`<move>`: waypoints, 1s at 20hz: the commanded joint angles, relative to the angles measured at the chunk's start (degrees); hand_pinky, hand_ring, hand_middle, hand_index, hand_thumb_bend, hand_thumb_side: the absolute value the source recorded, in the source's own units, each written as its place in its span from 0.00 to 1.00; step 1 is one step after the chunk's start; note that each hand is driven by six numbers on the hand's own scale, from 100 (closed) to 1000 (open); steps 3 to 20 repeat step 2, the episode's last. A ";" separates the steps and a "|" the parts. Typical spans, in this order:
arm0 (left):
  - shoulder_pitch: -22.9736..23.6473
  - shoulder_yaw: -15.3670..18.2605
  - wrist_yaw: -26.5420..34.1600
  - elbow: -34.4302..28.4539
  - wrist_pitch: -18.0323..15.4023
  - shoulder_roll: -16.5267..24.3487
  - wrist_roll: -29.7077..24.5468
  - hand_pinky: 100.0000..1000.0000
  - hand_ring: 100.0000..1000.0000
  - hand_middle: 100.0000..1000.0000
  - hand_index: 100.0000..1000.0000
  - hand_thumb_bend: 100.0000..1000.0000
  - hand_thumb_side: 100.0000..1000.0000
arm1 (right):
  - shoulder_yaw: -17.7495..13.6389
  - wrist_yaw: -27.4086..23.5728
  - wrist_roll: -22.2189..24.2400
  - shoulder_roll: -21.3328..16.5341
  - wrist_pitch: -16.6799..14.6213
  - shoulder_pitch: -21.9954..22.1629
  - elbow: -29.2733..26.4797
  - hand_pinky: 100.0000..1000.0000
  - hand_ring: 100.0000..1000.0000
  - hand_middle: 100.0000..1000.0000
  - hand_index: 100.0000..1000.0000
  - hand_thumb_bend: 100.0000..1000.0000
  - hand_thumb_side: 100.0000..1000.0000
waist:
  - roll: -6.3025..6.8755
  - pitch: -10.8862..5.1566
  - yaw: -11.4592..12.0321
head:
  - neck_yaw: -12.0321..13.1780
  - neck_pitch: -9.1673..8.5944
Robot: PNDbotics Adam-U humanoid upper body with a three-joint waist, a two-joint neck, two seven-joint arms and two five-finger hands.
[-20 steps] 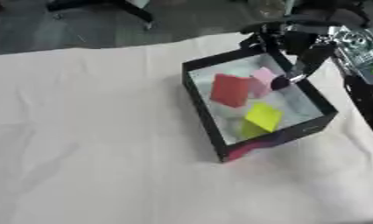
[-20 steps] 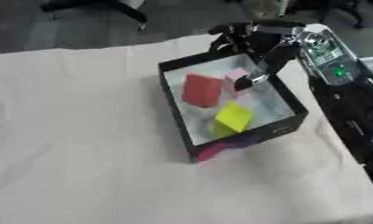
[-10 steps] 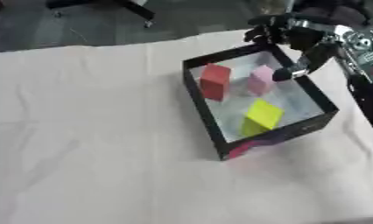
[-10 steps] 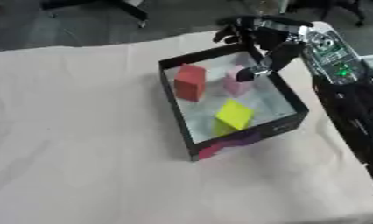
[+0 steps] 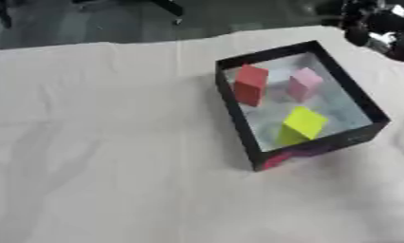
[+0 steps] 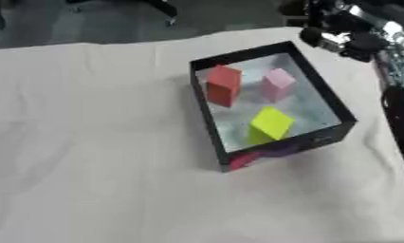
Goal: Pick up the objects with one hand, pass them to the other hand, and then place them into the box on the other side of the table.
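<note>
A black box (image 5: 321,146) with a pale floor stands on the right half of the cloth-covered table. Three blocks are inside it: a red block (image 5: 250,84) upright near the left wall, a pink block (image 5: 304,84) at the back, and a yellow block (image 5: 302,124) tilted near the front. My right hand (image 6: 342,33) is above the table's far right corner, outside the box and behind it, blurred and touching no block. My left hand shows in neither view.
The white cloth (image 5: 97,142) covers the table and lies wrinkled to the left of the box. Beyond the far edge is dark floor with chair legs (image 5: 168,7). My right arm (image 6: 396,71) runs down the right edge.
My right hand has come up out of the box, away from the pink block, and back to the far right corner. The pink block stays inside. The red block now stands upright.
</note>
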 commanded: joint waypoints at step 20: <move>-0.42 1.56 3.97 -0.59 -0.54 -0.91 -2.27 0.82 0.75 0.77 0.84 0.43 0.63 | -2.42 -4.20 -3.98 -1.56 0.22 2.11 -7.26 1.00 1.00 0.94 1.00 0.50 0.16 | 0.13 -2.37 0.13 | 1.15 0.48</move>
